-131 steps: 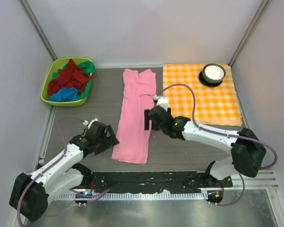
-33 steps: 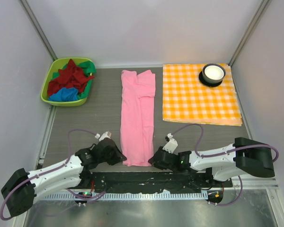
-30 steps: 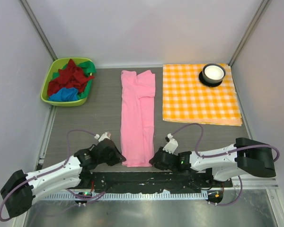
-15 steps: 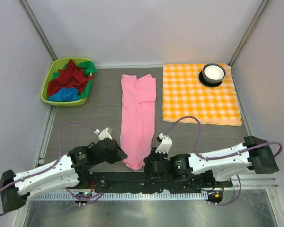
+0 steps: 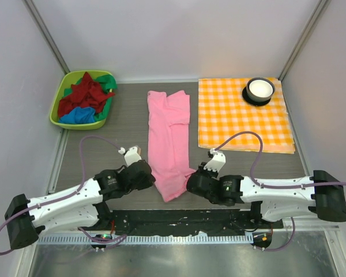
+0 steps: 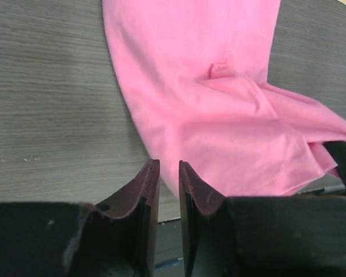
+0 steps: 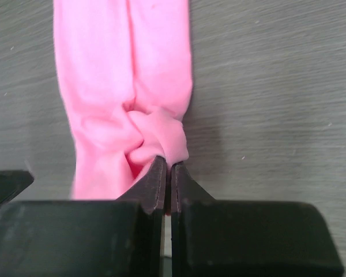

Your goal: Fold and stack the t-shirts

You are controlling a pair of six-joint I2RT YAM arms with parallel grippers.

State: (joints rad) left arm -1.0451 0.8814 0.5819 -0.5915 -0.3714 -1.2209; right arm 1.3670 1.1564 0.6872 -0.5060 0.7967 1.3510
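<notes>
A light pink t-shirt [image 5: 168, 130], folded into a long strip, lies down the middle of the table. My right gripper [image 5: 191, 182] is shut on its bunched near-end hem [image 7: 161, 135], the cloth pinched between the fingertips [image 7: 168, 163]. My left gripper [image 5: 151, 178] sits at the left side of that same end. Its jaws [image 6: 169, 165] stand slightly apart with nothing between them, and the pink cloth [image 6: 219, 109] lies just past the tips. Dark red [image 5: 83, 94], green [image 5: 107, 81] and bright blue [image 5: 78, 116] t-shirts are heaped in a basket at the back left.
The shirts' green basket [image 5: 55, 112] stands at the back left corner. An orange-and-white checked cloth [image 5: 242, 124] covers the back right, with a white bowl [image 5: 259, 88] on a dark saucer on it. Dark rail runs along the near edge [image 5: 179, 219].
The right gripper moved toward the near edge, and the shirt's near end was drawn up and bunched. The left jaws have closed most of the way.
</notes>
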